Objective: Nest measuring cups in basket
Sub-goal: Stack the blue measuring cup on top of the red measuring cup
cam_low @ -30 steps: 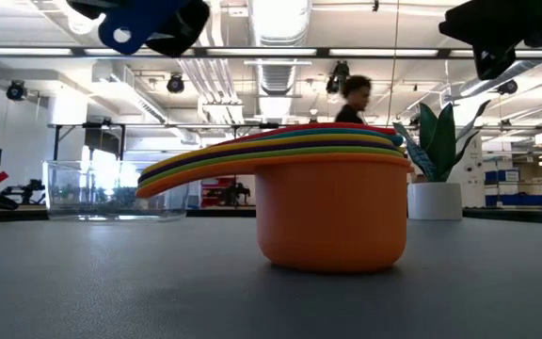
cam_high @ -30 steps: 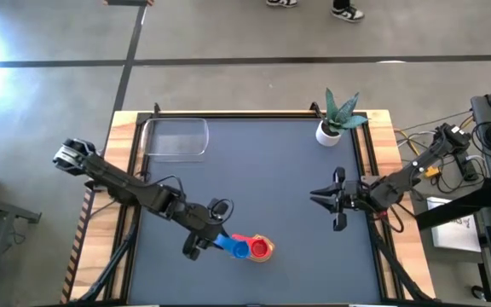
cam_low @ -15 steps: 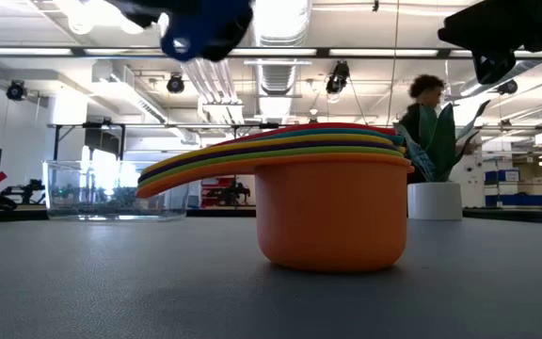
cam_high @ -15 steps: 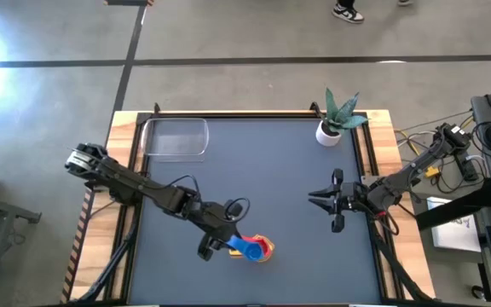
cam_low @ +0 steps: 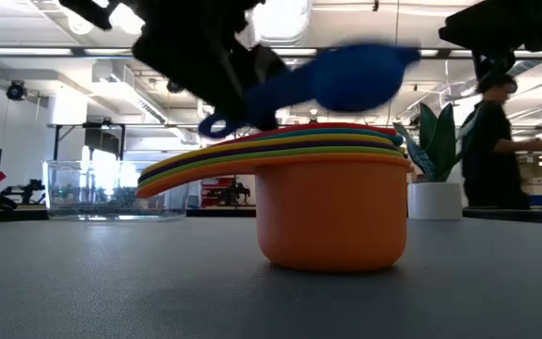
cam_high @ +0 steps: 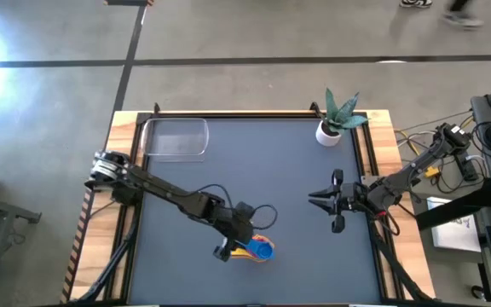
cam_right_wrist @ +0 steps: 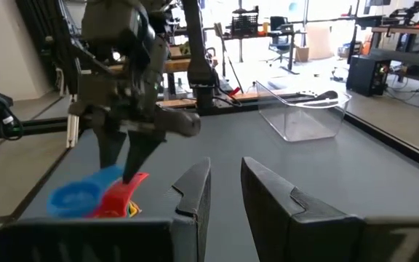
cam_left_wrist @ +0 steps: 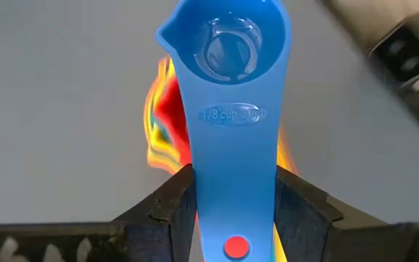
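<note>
Several measuring cups stand nested on the table near its near edge, the orange one (cam_low: 332, 212) outermost, with red on top (cam_high: 262, 243). The small blue cup (cam_low: 360, 75) hangs just above this stack (cam_high: 266, 250), its open side up in the left wrist view (cam_left_wrist: 228, 44). My left gripper (cam_high: 235, 246) is shut on the blue cup, just left of the stack. The clear basket (cam_high: 176, 137) rests on its base at the far left corner (cam_low: 111, 188). My right gripper (cam_high: 314, 198) waits open above the table's right side (cam_right_wrist: 226, 189). My left gripper pinches the blue cup's flat handle (cam_left_wrist: 231, 182) between its two fingers (cam_left_wrist: 169, 215), one on each long edge, near the handle's free end. The fingers point along the handle, slanting down from the table's left. The cup is lifted clear, bowl (cam_low: 360, 75) higher than handle.
A white pot with a green plant (cam_high: 329, 132) stands at the far right corner (cam_low: 436, 200). A raised rail runs along the table's edges (cam_high: 254, 113). Bare dark mat lies between the stack and the basket. A person (cam_low: 492, 141) is in the room beyond.
My left gripper has carried the blue cup toward the table's right along the near edge and downward. The cup was high and left of the stack; its bowl now hangs just above the stack. The stack has stayed in place.
</note>
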Robot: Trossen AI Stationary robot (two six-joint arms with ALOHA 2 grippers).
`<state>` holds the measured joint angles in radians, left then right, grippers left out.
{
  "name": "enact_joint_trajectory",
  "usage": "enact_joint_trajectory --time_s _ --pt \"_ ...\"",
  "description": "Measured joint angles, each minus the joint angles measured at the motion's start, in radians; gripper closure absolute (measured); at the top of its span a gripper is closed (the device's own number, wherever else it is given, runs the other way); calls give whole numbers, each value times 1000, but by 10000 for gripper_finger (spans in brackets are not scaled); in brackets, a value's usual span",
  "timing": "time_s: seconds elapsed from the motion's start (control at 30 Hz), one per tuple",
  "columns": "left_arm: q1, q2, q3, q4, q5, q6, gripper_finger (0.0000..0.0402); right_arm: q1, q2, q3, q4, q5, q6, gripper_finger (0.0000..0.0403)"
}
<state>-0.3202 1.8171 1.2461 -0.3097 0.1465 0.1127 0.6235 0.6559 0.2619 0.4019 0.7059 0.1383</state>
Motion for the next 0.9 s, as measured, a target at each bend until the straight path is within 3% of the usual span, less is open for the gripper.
enact_joint_trajectory --time_s 0.27,0.7,0.9 --pt "0 38 68 -174 -117 -63 267 0 0 0 0 -3 -11 335" --pt "-3 31 67 -223 -84 -126 265 0 0 0 0 -2 -26 335" --pt "-4 30 90 -238 -76 -147 221 0 0 0 0 -2 -30 335"
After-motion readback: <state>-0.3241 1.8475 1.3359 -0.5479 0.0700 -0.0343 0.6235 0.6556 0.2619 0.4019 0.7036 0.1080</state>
